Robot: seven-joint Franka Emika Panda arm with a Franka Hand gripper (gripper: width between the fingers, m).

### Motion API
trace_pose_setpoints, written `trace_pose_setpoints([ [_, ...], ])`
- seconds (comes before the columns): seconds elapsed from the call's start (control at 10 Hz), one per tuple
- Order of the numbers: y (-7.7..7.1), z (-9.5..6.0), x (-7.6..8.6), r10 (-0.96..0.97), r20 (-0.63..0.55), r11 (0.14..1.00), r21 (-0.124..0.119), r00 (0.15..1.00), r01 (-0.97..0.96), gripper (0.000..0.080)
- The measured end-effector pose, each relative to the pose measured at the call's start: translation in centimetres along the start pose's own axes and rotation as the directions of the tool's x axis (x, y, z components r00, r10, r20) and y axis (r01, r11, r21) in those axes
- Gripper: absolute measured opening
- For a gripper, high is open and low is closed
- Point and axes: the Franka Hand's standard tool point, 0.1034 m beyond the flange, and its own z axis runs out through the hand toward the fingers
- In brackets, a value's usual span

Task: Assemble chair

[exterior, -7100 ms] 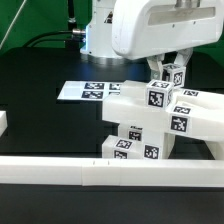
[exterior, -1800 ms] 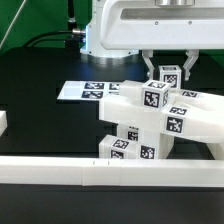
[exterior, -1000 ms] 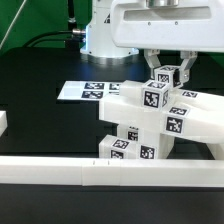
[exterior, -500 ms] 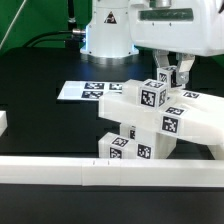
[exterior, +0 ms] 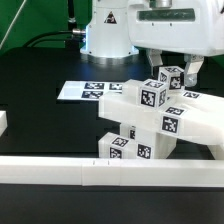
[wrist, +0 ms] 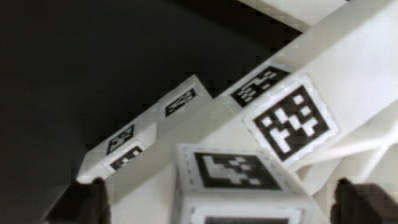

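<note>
Black surface (exterior: 40,70) w/ white chair (exterior: 150,125) part-built; robot fingers (exterior: 160,72) spread open either side of top post (exterior: 171,77), apparently just seated.

Black surface (exterior: 40,95). The marker board (exterior: 88,90) lies flat on it, toward the back. The chair (exterior: 150,125), white tagged blocks, stands just beside the board. Long white rail (exterior: 110,172) runs along the front edge; short white piece (exterior: 3,122) at the exterior view's left.

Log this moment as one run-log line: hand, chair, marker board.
hand: open, straddling the chair's top tagged post, not gripping | chair: partly assembled, resting against the front rail | marker board: flat on table, behind chair
</note>
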Motion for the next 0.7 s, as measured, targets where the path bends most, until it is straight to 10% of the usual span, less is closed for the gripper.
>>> trace_pose_setpoints([
  [0.7, -0.39, -0.13, -0.01, -0.654, 0.016, 0.755, -0.03, 0.756, 0.655, 0.0648],
])
